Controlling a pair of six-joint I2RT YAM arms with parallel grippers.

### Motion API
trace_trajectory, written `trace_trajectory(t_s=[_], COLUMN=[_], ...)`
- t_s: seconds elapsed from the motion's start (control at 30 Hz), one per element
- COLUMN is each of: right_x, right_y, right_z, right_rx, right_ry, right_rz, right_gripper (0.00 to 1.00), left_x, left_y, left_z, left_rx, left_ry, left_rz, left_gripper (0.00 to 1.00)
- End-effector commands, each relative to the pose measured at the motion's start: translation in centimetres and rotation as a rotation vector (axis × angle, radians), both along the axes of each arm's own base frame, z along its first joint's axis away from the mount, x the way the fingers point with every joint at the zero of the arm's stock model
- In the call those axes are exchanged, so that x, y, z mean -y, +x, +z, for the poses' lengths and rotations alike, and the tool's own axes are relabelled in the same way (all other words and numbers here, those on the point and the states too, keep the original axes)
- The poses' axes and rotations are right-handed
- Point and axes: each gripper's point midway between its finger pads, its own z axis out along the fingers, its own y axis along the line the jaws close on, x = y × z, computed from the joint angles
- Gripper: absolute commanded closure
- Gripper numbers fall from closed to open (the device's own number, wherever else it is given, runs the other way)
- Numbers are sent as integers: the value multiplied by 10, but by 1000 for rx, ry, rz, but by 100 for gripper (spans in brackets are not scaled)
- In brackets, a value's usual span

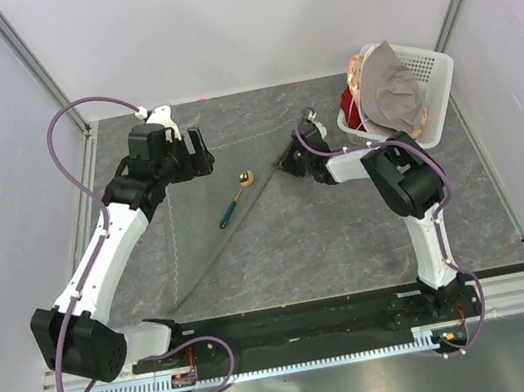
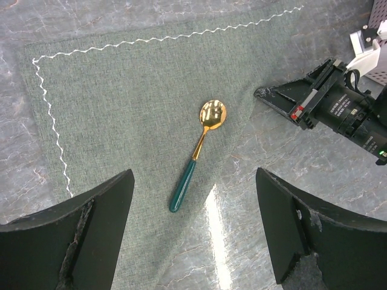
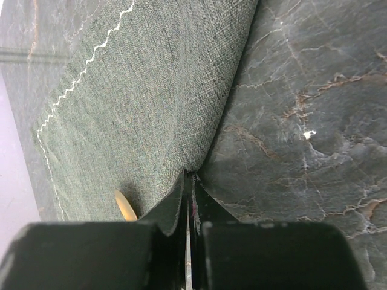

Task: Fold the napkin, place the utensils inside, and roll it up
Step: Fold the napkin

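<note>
A grey veined tabletop (image 1: pixel 350 231) carries the folded napkin (image 1: pixel 204 211) between pale walls (image 1: pixel 241 17).

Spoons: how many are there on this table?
1. The spoon lies on the napkin, close to its diagonal edge. Others may be hidden in the basket at the far right, under its cloth.

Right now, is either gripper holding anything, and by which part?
Right gripper is shut on the dark grey-green cloth napkin, pinching its folded edge. Left gripper is open, empty; the gold-bowled, teal-handled spoon lies loose.
</note>
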Motion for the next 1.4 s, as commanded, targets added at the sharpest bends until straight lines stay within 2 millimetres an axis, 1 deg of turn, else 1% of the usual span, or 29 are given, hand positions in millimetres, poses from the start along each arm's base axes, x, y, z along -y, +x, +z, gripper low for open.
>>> trace_trajectory(t_s=[0.0, 0.2, 0.23, 0.3, 0.33, 0.37, 0.43, 0.47, 0.5, 0.53, 0.57, 0.6, 0.7, 0.73, 0.8, 0.83, 0.9, 0.97, 1.0, 1.03, 1.1, 1.13, 1.17, 1.2, 1.23, 1.27, 1.3, 1.33, 1.37], right_x=[13, 15, 14, 8, 11, 8, 4, 0, -7, -4, -7, -12, -9, -8, 0, 1, 12, 17, 22, 23, 33, 38, 45, 61, 69, 78, 99, 106, 125], right_y=[-27, -55, -67, -76, -87, -92, -108, -112, -123, -131, -135, -147, -172, -174, -186, -187, -191, -190, -191, -189, -188, -186, -186, -184, -182, -180, -174, -173, -165], right_z=[-31, -28, -34, -25, -31, -26, -30, -23, -22, -26, -18, -20, -20, -13, -17, -10, -11, -1, 2, 16, 28, 47, 54, 54, 68, 71, 67, 71, 70], right_rx=[-84, -97, -105, -89, -103, -100, -110, -109, -108, -110, -99, -111, -122, -109, -123, -114, -114, -87, -80, -41, -8, 31, 53, 51, 77, 88, 78, 76, 73], right_ry=[-66, -17, -17, 20, 18, 38, 27, 54, 56, 41, 59, 47, 39, 52, 35, 39, -4, -29, -51, -59, -106, -98, -124, -153, -128, -135, -142, -121, -125], right_rz=[19, -34, -36, -71, -84, -94, -100, -118, -112, -126, -135, -120, -129, -135, -136, -134, -142, -138, -136, -121, -124, -134, -134, -168, -185, -189, -235, -235, -276], right_gripper=[100, 100, 100, 100, 100, 100, 100, 100, 100, 100, 100, 100, 100, 100, 100, 100, 100, 93, 86, 79, 63, 59, 50, 47, 45, 40, 39, 37, 36], left_x=[-4, -3, -4, -4, -4, -4, -4, -5, -5, -6, -7, -7, -10, -9, -9, -8, -8, -8, -8, -9, -9, -8, -9, -8, -6, -6, -4, -2, -1], left_y=[3, 2, 2, 2, 2, 2, 1, 1, 0, 0, 0, 0, 0, -1, -1, -2, -1, -1, -1, -1, -1, -1, -1, 0, -1, 0, 0, -1, 0], left_z=[21, 23, 25, 26, 25, 26, 28, 29, 29, 31, 31, 32, 34, 34, 34, 34, 33, 33, 34, 34, 33, 33, 32, 31, 30, 30, 29, 28, 28], left_rx=[81, 84, 90, 91, 89, 92, 96, 99, 99, 107, 107, 111, 119, 117, 118, 115, 115, 115, 117, 117, 115, 115, 113, 110, 107, 106, 100, 95, 95], left_ry=[8, 2, 1, -1, 0, -2, -4, -4, -4, -1, -1, 1, 6, 7, 4, 0, -1, 0, 0, 0, 6, 5, 4, 5, 0, -3, -7, -13, -14], left_rz=[-2, -3, -1, -2, -1, 0, 0, 1, 1, 4, 7, 10, 19, 17, 19, 12, 11, 10, 14, 15, 18, 14, 14, 12, 5, 3, -1, -12, -13], left_gripper=[11, 11, 11, 11, 11, 11, 11, 11, 11, 11, 11, 11, 11, 11, 11, 11, 11, 11, 11, 11, 11, 11, 11, 11, 11, 11, 11, 11, 11])
